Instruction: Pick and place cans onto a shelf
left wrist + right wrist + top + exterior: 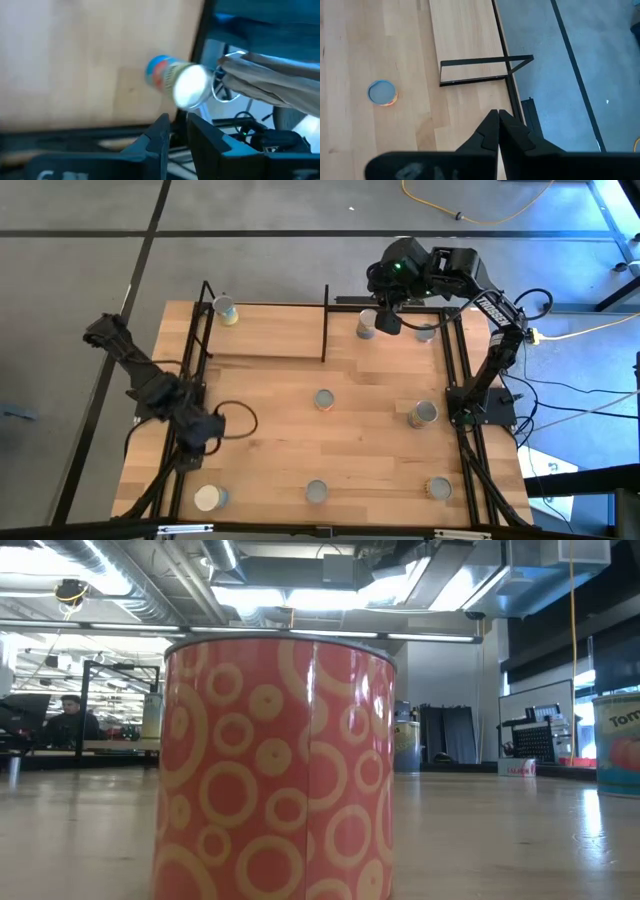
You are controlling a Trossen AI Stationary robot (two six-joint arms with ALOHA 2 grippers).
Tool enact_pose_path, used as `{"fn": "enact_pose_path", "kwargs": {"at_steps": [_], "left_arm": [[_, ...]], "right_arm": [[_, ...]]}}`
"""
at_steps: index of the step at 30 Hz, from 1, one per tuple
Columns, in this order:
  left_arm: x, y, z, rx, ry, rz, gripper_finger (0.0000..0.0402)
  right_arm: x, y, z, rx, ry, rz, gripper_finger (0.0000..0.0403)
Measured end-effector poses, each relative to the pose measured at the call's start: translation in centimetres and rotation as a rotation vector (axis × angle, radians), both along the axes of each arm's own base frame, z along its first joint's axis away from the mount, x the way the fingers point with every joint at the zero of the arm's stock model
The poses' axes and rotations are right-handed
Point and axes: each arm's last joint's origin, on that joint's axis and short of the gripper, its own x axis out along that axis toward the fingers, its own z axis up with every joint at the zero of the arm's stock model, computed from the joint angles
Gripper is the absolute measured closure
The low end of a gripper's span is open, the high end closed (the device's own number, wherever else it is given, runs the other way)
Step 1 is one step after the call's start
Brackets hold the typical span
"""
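Inspection ran left to right across the high view. The left gripper [205, 430] hung over the lower-left edge of the table [270, 460], empty; its wrist view showed the fingers nearly together, so whether it stood released could not be told. A white-topped can [208, 498] sat at lower left, just beside the black side rail [190, 380]. At upper left, a can [226, 310] stood on the shelf [270, 330], in its left corner; the remainder of that board was bare up to the upright rod [325, 323].

Mid-frame, loose cans stood well apart: one at centre [324, 399], one at lower centre [316, 491]. Further right were one [423, 414] near the right rail and one [438, 488] at lower right. The right gripper [388, 320] hovered at upper right, clenched on nothing, with a can [366, 326] just beside it.

Judgement: the cans were rigid, light, smooth-walled and liable to slip or tip; a grasp across the side wall at mid-height appeared soundest. Spacing allowed clear descents at centre. The rails crowded the edge cans, and the shelf's rods called for a lift over the frame.
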Motion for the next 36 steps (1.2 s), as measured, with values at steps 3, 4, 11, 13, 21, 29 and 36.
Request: {"fn": "enact_pose_path", "kwargs": {"at_steps": [3, 4, 11, 13, 21, 29, 36], "left_arm": [[-0.2, -1.4, -0.4, -0.002, -0.057, -0.005, 0.0342], [-0.3, -1.8, -0.7, 0.009, -0.064, -0.004, 0.0342], [-1.4, -4.4, -2.2, 0.092, -0.062, -0.078, 0.0342], [-1.5, -5.1, -2.7, 0.104, -0.056, -0.106, 0.0340], [-1.6, -7.3, -4.2, 0.194, -0.102, -0.095, 0.0343], [-1.3, -8.4, -5.7, 0.288, -0.118, -0.018, 0.0343], [-1.5, -9.4, -6.8, 0.324, -0.105, -0.051, 0.0343]], "right_arm": [[0.0, 0.0, 0.0, 0.000, 0.000, 0.000, 0.0393], [0.0, 0.0, 0.0, 0.000, 0.000, 0.001, 0.0393], [0.0, 0.0, 0.0, 0.000, 0.000, 0.001, 0.0393], [0.0, 0.0, 0.0, -0.001, 0.000, 0.000, 0.0393], [0.0, 0.0, 0.0, -0.001, 0.000, 0.001, 0.0393], [0.0, 0.0, 0.0, -0.001, 0.000, 0.001, 0.0393], [0.0, 0.0, 0.0, -0.002, -0.002, 0.001, 0.0393]]}}
